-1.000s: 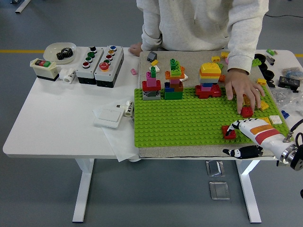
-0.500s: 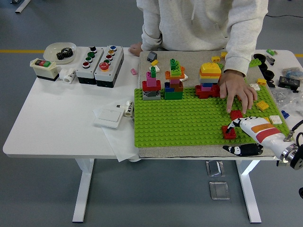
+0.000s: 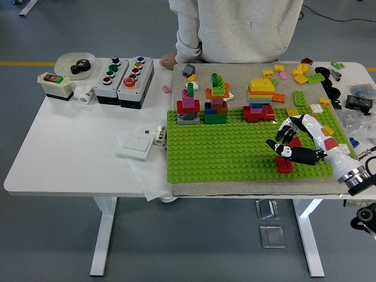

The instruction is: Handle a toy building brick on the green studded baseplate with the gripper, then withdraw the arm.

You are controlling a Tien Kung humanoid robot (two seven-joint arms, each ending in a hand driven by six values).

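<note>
The green studded baseplate (image 3: pixel 223 147) lies on a grey mat on the right half of the table. My right hand (image 3: pixel 282 139) reaches in from the lower right over the plate's right part, fingers spread and thumb pointing left. A red brick (image 3: pixel 296 142) shows between thumb and fingers; I cannot tell whether they touch it. A second red brick (image 3: pixel 285 165) sits on the plate just below the hand. Three brick towers stand along the plate's far edge: a pink and red one (image 3: pixel 188 106), a green-topped one (image 3: pixel 216 100), a yellow-topped one (image 3: pixel 260 98).
A person stands at the far side, one hand (image 3: pixel 169 59) resting on the table edge. Button boxes (image 3: pixel 123 73), a bowl with a gear (image 3: pixel 74 63) and a switch (image 3: pixel 54 85) sit far left. Loose bricks (image 3: pixel 301 73) and black parts (image 3: pixel 335 89) lie at the right.
The person's hand that pressed on the plate's right side has pulled away out of view. My right hand has risen and turned above the plate, over the red bricks.
</note>
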